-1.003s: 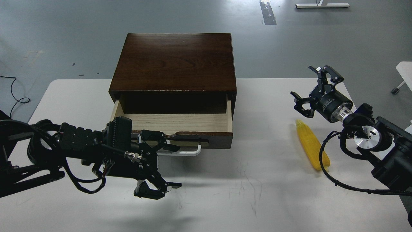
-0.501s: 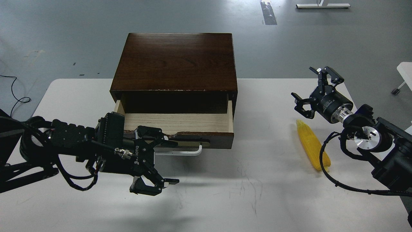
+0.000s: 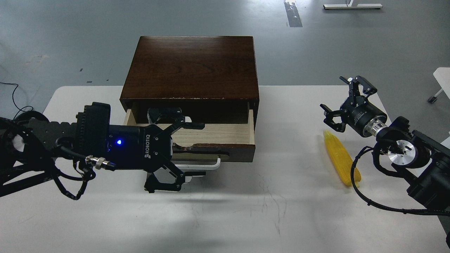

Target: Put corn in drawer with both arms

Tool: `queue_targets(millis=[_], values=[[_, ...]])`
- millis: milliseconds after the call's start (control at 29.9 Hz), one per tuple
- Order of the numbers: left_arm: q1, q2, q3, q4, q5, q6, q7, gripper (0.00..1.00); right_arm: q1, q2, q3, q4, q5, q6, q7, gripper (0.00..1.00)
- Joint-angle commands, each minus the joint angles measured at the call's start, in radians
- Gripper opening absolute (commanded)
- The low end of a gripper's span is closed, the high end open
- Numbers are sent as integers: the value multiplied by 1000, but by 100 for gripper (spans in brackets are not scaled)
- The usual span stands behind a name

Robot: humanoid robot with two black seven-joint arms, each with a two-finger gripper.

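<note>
The dark brown box (image 3: pixel 190 66) stands at the table's back middle. Its drawer (image 3: pixel 225 135) is pulled partly out, with the pale interior empty and the white bar handle (image 3: pixel 209 167) showing. My left gripper (image 3: pixel 200 148) is open in front of the drawer's left half. One finger lies over the interior and the other just in front of the handle, and I cannot tell if either touches. The yellow corn (image 3: pixel 341 161) lies on the table at the right. My right gripper (image 3: pixel 333 92) is open and empty, just above and behind the corn's far tip.
The white table (image 3: pixel 274 203) has scuff marks in front of the drawer. My right arm's cable (image 3: pixel 355 175) loops over the corn's near end. Grey floor lies beyond the table, and a white object (image 3: pixel 442 75) is at the far right edge.
My left gripper has risen and turned by the drawer front, still open. The right gripper has shifted slightly right. The corn and drawer have not moved.
</note>
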Motion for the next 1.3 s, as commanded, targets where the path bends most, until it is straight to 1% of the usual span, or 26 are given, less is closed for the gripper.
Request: queue_targets(millis=[0,33,67,134,201,234,267,334,401,435,468,535,568,602,669,702,735,802,869,936,1003,1070,1136,1270], values=[[-11,32,-64,5,0,-53,0,98,0,-2,-5,4,0,4,1,100],[-11,42,-75,5,0,-70,0,98,0,0,-6,4,0,4,5,100],[-12,58,-104,11,-66,-109,0,98,0,-5,-11,7,-5,6,20,100],[-12,71,-137,19,-216,-151,0,98,0,-12,-22,10,-10,7,47,100],[-11,98,-204,49,-539,-214,0,98,14,-22,-63,13,-66,9,107,100],[-9,108,-219,60,-639,-225,0,98,15,-25,-69,13,-94,9,129,100],[-9,123,-238,85,-801,-235,0,98,18,-38,-75,18,-138,9,164,100],[-9,131,-249,108,-980,-240,0,98,20,-60,-77,21,-186,6,196,100],[-9,134,-255,187,-1309,-258,0,99,20,-97,-77,39,-276,3,242,100],[-9,129,-255,217,-1374,-271,0,99,20,-107,-77,50,-296,4,247,100],[-8,122,-253,287,-1501,-310,0,99,20,-141,-79,85,-333,4,251,100],[-5,115,-255,358,-1598,-364,0,99,17,-184,-79,131,-371,4,253,100],[-3,99,-255,435,-1691,-421,0,99,15,-227,-79,183,-417,3,262,100],[0,83,-255,477,-1739,-453,0,99,15,-245,-80,209,-445,3,268,100],[14,10,-253,655,-1915,-537,118,99,14,-311,-82,315,-619,-2,307,100],[21,-7,-253,700,-1953,-548,143,99,14,-328,-86,338,-681,-7,313,100],[40,-39,-253,779,-2008,-562,189,99,12,-351,-98,381,-826,-31,317,100],[55,-72,-253,847,-2037,-568,234,99,11,-371,-121,419,-977,-78,317,100],[81,-124,-255,942,-2057,-585,327,99,17,-412,-193,458,-1216,-178,319,100],[103,-150,-258,993,-2074,-607,373,99,24,-455,-232,464,-1301,-230,319,100],[110,-165,-258,1022,-2105,-619,387,99,29,-479,-243,472,-1336,-258,321,100],[124,-179,-258,1065,-2165,-646,404,99,29,-512,-253,488,-1413,-296,336,100],[135,-196,-258,1085,-2171,-657,419,99,28,-532,-266,504,-1491,-321,342,100],[139,-216,-258,1108,-2173,-657,420,99,23,-542,-279,504,-1560,-365,340,100]])
